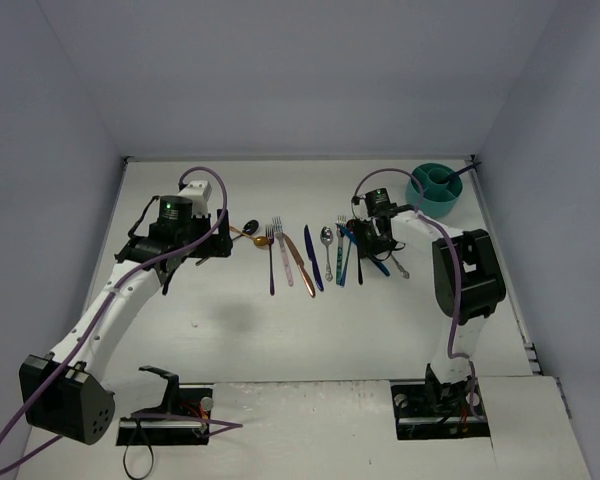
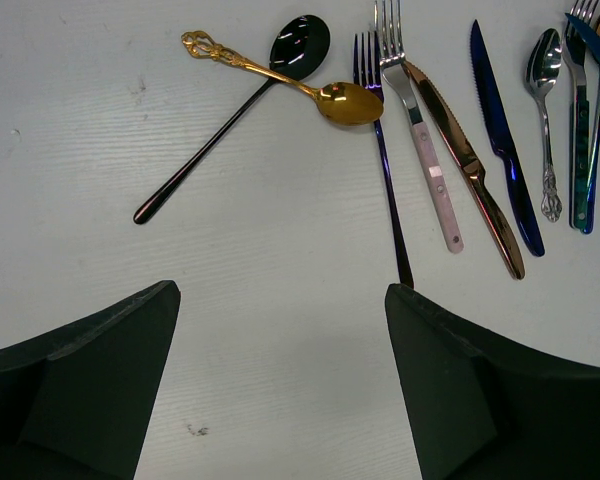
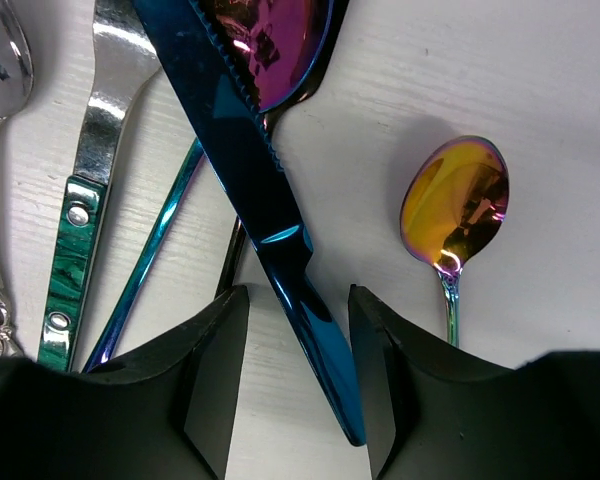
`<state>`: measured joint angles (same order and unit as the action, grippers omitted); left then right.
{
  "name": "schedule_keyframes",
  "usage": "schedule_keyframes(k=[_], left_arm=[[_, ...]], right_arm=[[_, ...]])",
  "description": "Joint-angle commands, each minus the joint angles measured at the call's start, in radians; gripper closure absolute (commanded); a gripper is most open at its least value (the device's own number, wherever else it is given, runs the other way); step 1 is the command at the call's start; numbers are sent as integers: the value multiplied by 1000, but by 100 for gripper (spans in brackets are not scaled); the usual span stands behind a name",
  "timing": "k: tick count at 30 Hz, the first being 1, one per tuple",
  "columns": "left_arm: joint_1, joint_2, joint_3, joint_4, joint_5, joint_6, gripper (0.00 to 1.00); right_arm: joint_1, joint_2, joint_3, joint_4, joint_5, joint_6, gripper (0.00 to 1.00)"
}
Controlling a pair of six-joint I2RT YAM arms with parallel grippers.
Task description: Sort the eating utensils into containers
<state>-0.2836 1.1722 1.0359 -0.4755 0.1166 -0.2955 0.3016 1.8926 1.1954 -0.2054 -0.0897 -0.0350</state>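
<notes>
Eating utensils (image 1: 320,255): lie flat in a loose row across the middle of the desk (image 1: 280,330). One is seen standing out of the caddy.
Caddy (image 1: 432,205): teal, in the far right corner of the desk, near the right end of the row.
Piece in hand (judged): blue knife (image 3: 270,220), at the right end of the row. It lies across a thin teal handle (image 3: 150,260) and the stem of a purple spoon (image 3: 270,45).
Knife long axis: diagonal in the right wrist view. The serrated blade runs up and left, and the handle tip points down and right through the gap between the fingers.
Right hand (image 3: 298,340): part-open and straddling the knife handle, not clamped. Bare desk shows between the handle and the finger on the view's left. The other finger is just beside the handle or touching it; cannot tell which.
Key relation: the handle sits off-centre in the gap and skewed to the closing line. A squeeze would likely swing the knife before it seats.
Neighbours: iridescent spoon (image 3: 455,205) lies outside one finger, apart from the knife. Green-handled fork (image 3: 75,230) lies outside the other.
Left hand (image 2: 280,300): jaws wide, holding nothing, over bare desk at the row's left end. It is near the gold spoon (image 2: 345,100) and black spoon (image 2: 298,45).
Nearer arm: right, to both knife and caddy. The left is well apart from both.
</notes>
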Motion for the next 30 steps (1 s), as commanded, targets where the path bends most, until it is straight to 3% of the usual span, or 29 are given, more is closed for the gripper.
schedule_keyframes(k=[1,5,12,15,16,17,30], left_arm=[[6,0,41,23,15,2,18],[6,0,42,23,16,2,18],[6,0,42,22,18,2,18],[6,-2,41,23,17,2,18],[6,-1,41,21,17,2,18],[6,-1,41,21,17,2,18],[6,-18,39,21,17,-1,18]], right_arm=[[7,27,34,-21,-44,-19,58],[9,35,32,-24,-44,-15,62],[27,39,46,-25,-44,-7,78],[46,35,51,-31,-36,-4,88],[50,30,53,-33,-29,-1,97],[51,20,52,-34,-24,4,100],[47,-276,128,-31,16,35,100]])
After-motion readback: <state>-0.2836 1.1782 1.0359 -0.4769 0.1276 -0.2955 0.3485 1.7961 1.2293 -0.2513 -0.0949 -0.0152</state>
